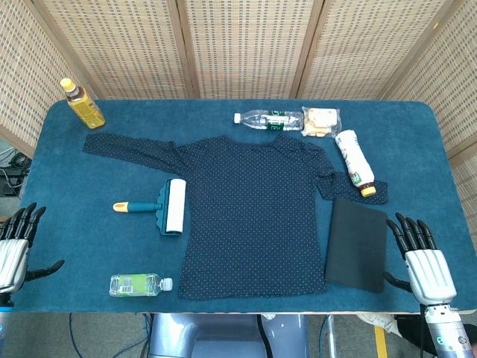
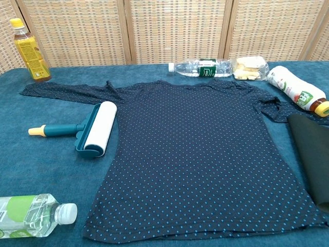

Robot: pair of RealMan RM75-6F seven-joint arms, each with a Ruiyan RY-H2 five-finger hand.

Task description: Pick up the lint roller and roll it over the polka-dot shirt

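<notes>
both hands, left hand and right hand, sit empty with fingers spread at the near table edge, so i'd send the left to the teal-handled white lint roller just beside the navy polka-dot shirt, grabbing its handle squarely.

Both views bright, evenly lit, diffuse light from above; shadows soft and short, thin dark rim under lint roller on bench. Small highlights on clear water bottle. Focus sharp, shirt dots crisp. Head view shows mild bowing at bench edges. No motion blur
</notes>
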